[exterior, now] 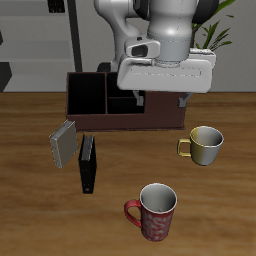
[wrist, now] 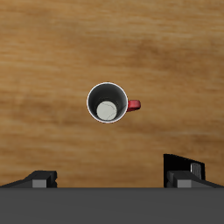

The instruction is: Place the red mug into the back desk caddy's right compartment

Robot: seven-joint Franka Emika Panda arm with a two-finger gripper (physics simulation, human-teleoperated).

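The red mug [exterior: 155,212] stands upright near the table's front edge, its grey-white inside showing. In the wrist view I look straight down into the red mug [wrist: 108,102], with its red handle [wrist: 134,105] sticking out sideways. My gripper [exterior: 158,95] hangs high above the table, open and empty; in the wrist view the gripper [wrist: 112,179] has its fingers [wrist: 186,171] set wide apart, well clear of the mug. The dark brown back desk caddy [exterior: 90,118] stands at the back. One open end section [exterior: 86,94] shows; its other end is hidden behind my gripper.
A cream-gold mug [exterior: 206,145] with a yellow handle stands beside the caddy's hidden end, nearer the front. A grey book [exterior: 63,143] and a black book [exterior: 88,163] stand in front of the caddy. A potted plant [exterior: 215,35] stands at the back.
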